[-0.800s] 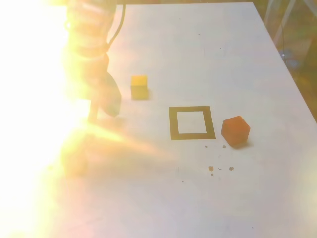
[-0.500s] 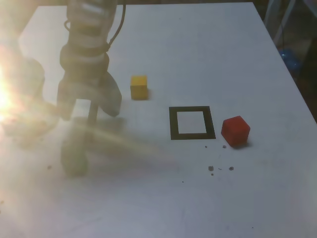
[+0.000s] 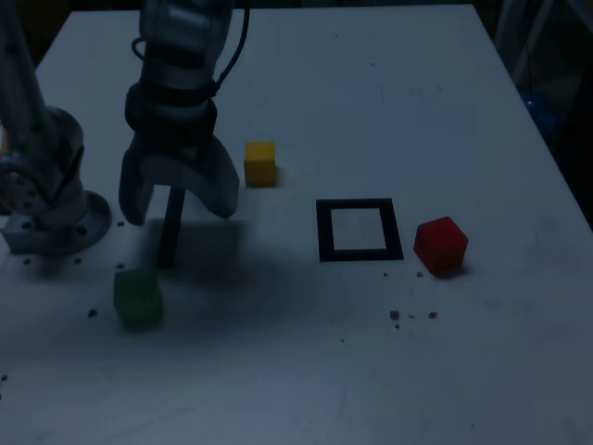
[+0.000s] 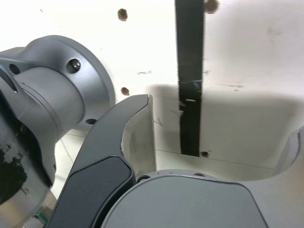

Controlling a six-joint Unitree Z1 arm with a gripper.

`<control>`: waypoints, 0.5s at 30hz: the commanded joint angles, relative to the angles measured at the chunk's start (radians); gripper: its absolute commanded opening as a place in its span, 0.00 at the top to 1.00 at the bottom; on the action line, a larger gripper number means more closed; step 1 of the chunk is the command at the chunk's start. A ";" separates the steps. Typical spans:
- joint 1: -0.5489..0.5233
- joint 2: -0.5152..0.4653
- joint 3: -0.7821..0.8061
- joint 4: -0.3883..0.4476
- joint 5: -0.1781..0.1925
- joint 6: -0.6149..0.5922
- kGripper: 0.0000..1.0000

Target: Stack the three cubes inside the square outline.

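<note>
Three small matte cubes of like size sit well apart on the white table (image 3: 371, 93): one green cube (image 3: 137, 297) near the front at the exterior view's left, one yellow cube (image 3: 260, 162) farther back near the middle, and one red cube (image 3: 440, 244) turned corner-on at the exterior view's right. One flat black square outline (image 3: 359, 230) with a white centre lies between the yellow and red cubes, just beside the red one, with nothing in it. One narrow straight black strip (image 3: 170, 227) lies under the single gripper (image 3: 179, 190), whose smooth, curved grey jaws are spread wide and hold nothing. At the far left stands one round metal arm base (image 3: 51, 209), with bolts showing.
</note>
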 commanded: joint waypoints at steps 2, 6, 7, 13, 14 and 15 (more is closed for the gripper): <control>0.001 0.013 -0.041 0.023 0.008 0.003 0.01; -0.008 0.027 -0.113 0.058 0.009 0.006 0.01; -0.012 0.033 -0.135 0.068 0.010 0.005 0.01; -0.040 0.111 -0.292 0.144 0.014 -0.012 0.01; -0.046 0.129 -0.320 0.155 0.015 -0.014 0.01; -0.052 0.146 -0.347 0.167 0.016 -0.016 0.01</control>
